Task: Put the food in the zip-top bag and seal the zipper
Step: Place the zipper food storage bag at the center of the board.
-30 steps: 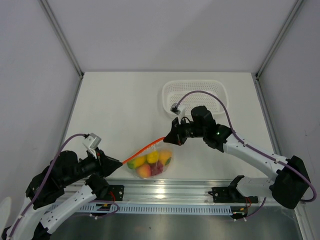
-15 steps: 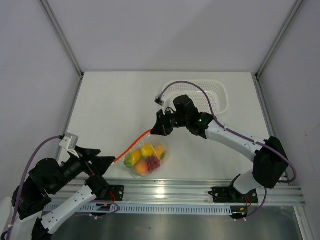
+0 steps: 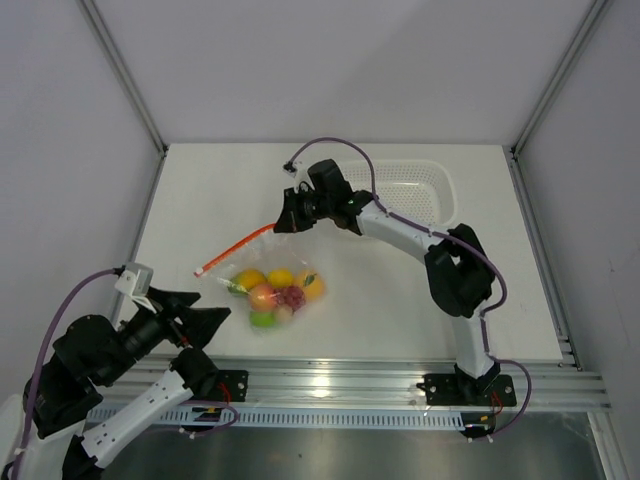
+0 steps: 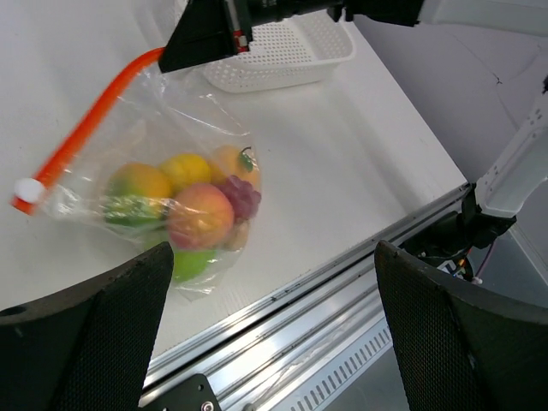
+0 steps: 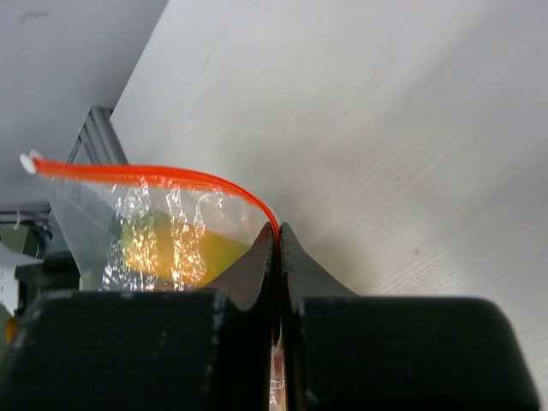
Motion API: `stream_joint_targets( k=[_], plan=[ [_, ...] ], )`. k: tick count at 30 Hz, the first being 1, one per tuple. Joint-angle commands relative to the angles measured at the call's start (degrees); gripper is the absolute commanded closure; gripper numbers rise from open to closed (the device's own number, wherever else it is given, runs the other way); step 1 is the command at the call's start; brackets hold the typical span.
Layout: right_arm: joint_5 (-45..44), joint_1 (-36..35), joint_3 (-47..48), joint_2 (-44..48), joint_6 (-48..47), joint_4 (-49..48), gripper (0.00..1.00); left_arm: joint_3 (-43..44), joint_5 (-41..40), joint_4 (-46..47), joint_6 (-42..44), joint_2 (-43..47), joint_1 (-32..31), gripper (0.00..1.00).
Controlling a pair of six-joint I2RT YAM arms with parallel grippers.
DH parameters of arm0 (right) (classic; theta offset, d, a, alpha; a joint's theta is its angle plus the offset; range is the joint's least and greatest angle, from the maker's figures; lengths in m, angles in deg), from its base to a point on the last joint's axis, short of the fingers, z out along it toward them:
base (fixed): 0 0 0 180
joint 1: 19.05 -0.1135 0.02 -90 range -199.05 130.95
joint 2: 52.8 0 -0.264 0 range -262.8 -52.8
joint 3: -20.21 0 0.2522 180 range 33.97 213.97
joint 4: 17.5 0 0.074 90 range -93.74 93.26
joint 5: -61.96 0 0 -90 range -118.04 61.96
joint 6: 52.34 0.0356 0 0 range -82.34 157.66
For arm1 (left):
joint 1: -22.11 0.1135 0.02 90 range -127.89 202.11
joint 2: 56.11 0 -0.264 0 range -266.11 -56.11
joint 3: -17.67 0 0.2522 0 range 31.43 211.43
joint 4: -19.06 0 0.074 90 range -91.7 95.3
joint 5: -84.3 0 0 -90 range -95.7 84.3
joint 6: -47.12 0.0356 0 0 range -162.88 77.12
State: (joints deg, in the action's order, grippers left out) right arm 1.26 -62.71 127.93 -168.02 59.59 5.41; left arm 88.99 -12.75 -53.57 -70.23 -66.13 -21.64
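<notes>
The clear zip-top bag hangs low over the table's middle, and the food shows inside it: a peach, yellow pieces, a green apple and grapes. The red-orange zipper slants up from a white tab to my right gripper, which is shut on the strip's right end. In the right wrist view the zipper runs straight into the shut gripper. My left gripper stands wide open near the front left, apart from the bag. Its wrist view shows the bag, the food and nothing between its fingers.
A white perforated basket stands at the back right, behind the right arm. The metal rail runs along the table's front edge. Grey walls close in the table at the left, the right and the back.
My left gripper has opened, let go of the zipper's left end and drawn back. The right arm has carried the bag left and toward the back.
</notes>
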Motion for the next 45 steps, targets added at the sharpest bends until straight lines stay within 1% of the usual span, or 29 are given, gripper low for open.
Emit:
stream_joint_targets(
  k=[1, 5, 9, 10, 12, 13, 16, 18, 22, 29, 33, 39, 40, 42, 43, 44, 45],
  plan=[
    [-2.31, 1.64, 6.85, -4.30, 3.38, -2.20, 1.00, -0.69, 1.68, 2.44, 0.81, -0.44, -0.29, 0.01],
    [-7.13, 2.96, 11.86, -10.80, 8.46, -4.13, 1.00, -2.62, 2.74, 3.85, 0.02, -0.17, -0.29, 0.01],
    [-9.69, 4.81, 15.72, -16.08, 12.86, -6.42, 1.00, -3.42, 3.80, 5.43, -0.33, -1.14, -0.29, 0.01],
    [-10.05, 5.16, 18.78, -17.39, 13.48, -6.16, 1.00, -3.68, 4.41, 6.13, -0.42, -1.40, -0.29, 0.01],
    [-10.66, 5.87, 22.92, -21.86, 14.54, -3.88, 1.00, -4.47, 4.85, 6.84, -0.77, -1.76, -0.29, 0.00],
    [-11.62, 5.95, 27.38, -23.37, 14.45, -2.83, 1.00, -4.91, 5.20, 7.28, -1.12, -1.84, -0.29, 0.01],
    [-14.78, 6.30, 34.86, -28.30, 14.45, 0.43, 1.00, -5.96, 5.81, 8.07, -1.82, -1.93, -0.29, 0.01],
    [-15.85, 6.66, 37.87, -31.10, 14.89, 2.36, 1.00, -6.32, 5.99, 8.25, -2.09, -2.02, -0.29, 0.01],
    [-19.98, 6.83, 39.73, -33.05, 15.16, 3.33, 1.00, -6.76, 6.08, 7.90, -2.53, -2.02, -0.29, 0.00],
    [-20.94, 6.66, 40.00, -35.68, 14.19, 6.66, 1.00, -7.72, 6.26, 8.25, -2.88, -2.02, -0.29, 0.00],
    [-21.82, 5.69, 39.64, -36.39, 12.09, 8.87, 0.96, -8.25, 6.61, 9.04, -3.14, -2.11, -0.29, 0.00],
    [-22.70, 5.25, 39.64, -36.48, 8.75, 10.54, 0.85, -8.34, 6.61, 9.39, -3.41, -2.37, -0.29, 0.00],
    [-22.71, 5.34, 40.69, -36.48, 8.22, 11.15, 0.80, -8.34, 6.61, 9.39, -3.41, -2.37, -0.29, 0.01],
    [-22.01, 5.95, 41.31, -35.87, 7.17, 11.16, 0.74, -8.34, 6.61, 9.13, -3.67, -2.37, -0.29, 0.01],
    [-20.96, 6.04, 41.22, -35.60, 6.81, 10.55, 0.65, -8.86, 6.61, 9.13, -4.11, -2.37, -0.29, 0.00],
    [-20.25, 6.04, 41.14, -35.17, 6.37, 10.19, 0.58, -9.13, 8.26, 9.47, -4.20, -2.28, -0.29, 0.00],
    [-19.29, 6.22, 41.22, -34.90, 5.76, 9.58, 0.42, -9.31, 8.80, 9.91, -4.37, -2.37, -0.29, 0.01]
  ],
)
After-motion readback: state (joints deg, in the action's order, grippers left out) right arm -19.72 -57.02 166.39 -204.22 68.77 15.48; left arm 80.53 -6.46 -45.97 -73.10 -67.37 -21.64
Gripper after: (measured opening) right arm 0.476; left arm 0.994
